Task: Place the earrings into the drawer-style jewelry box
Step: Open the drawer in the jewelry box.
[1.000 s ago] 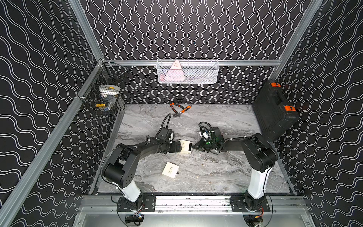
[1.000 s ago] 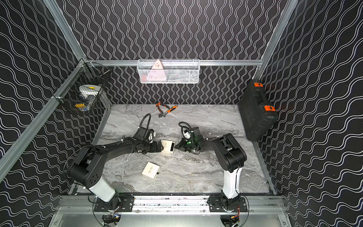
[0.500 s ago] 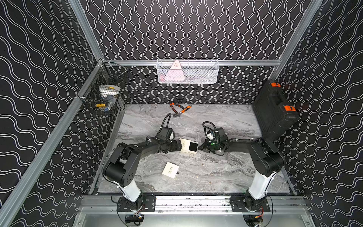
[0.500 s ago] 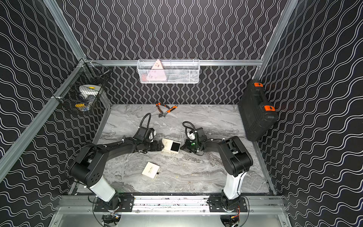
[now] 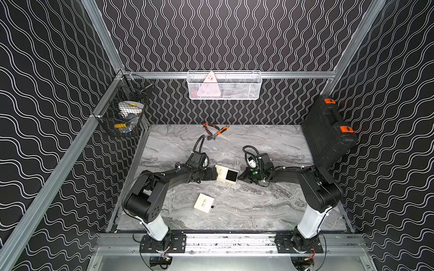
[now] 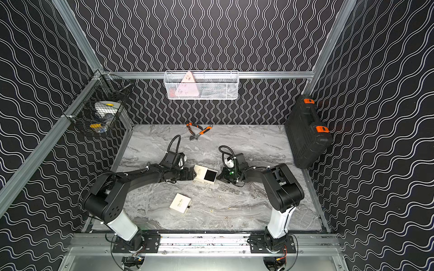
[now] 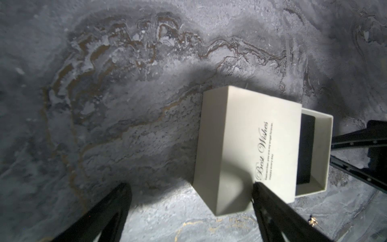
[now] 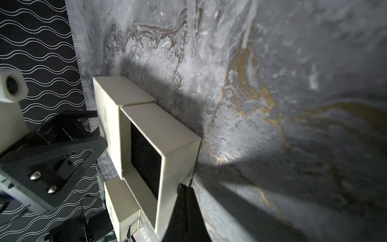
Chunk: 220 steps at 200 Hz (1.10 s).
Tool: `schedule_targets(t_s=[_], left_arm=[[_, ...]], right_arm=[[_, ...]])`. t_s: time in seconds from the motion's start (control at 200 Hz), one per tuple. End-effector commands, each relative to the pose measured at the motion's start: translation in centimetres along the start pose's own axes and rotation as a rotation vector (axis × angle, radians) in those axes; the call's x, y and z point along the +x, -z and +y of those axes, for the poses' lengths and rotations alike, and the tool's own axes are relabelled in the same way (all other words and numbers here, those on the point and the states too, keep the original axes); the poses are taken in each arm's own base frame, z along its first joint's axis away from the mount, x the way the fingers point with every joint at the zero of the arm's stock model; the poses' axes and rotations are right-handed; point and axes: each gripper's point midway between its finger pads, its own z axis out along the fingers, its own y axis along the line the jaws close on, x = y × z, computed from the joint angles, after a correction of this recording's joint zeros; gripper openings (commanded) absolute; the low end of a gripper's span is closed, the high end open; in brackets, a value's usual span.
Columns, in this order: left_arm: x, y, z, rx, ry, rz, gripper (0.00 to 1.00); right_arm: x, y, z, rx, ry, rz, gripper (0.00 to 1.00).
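Left claw (image 7: pixel 190 188) spread around sleeve (image 7: pixel 240 136) corner; right claw (image 8: pixel 185 188) clenched at drawer (image 8: pixel 178 146) front, grip hidden; earrings (image 7: pixel 313 221) specks.

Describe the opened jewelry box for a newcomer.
On the grey marble tabletop, look where the left pincer and right pincer meet. The cream jewelry box between them has its drawer slid out, showing black lining; the other cream box, nearer the front rail, is shut.

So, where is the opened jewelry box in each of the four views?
In a top view: jewelry box near the middle of the table.
In a top view: the same spot.
Left wrist: its lettered sleeve lies close ahead.
Right wrist: its open drawer faces the camera.
Shared landmark: the drawer's black lining.
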Motion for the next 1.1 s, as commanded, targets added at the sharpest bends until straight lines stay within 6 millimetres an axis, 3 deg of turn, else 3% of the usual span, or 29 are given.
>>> schedule_targets(t_s=[0.0, 0.23, 0.38, 0.465, 0.54, 0.67, 0.886, 1.096], left_arm=[[6.9, 0.3, 5.8, -0.266, 0.056, 0.244, 0.95], [6.4, 0.3, 5.2, -0.246, 0.043, 0.233, 0.96], [3.1, 1.6, 3.0, -0.195, 0.03, 0.161, 0.98], [0.4, 3.8, 0.7, -0.155, 0.009, 0.085, 0.98], [-0.6, 5.7, -0.7, -0.137, -0.014, 0.035, 0.99], [1.9, 7.1, -2.9, -0.071, -0.028, 0.042, 0.99], [8.0, 6.6, -7.4, 0.109, -0.09, 0.161, 0.98], [7.7, 4.7, -8.8, 0.146, -0.143, 0.162, 0.98]], right_arm=[[0.4, 0.1, -0.5, 0.027, -0.009, 0.009, 0.0], [0.5, 0.2, -0.3, 0.017, -0.002, 0.012, 0.0], [0.1, 1.3, -0.2, 0.035, 0.015, -0.002, 0.32], [0.1, 2.4, -0.2, 0.048, 0.026, -0.008, 0.41], [0.6, 3.5, -0.3, 0.076, 0.048, -0.011, 0.45], [2.4, 5.5, -0.6, 0.117, 0.073, -0.005, 0.48], [5.6, 8.1, -0.9, 0.215, 0.138, 0.028, 0.48], [8.1, 8.4, -1.0, 0.352, 0.249, 0.058, 0.45]])
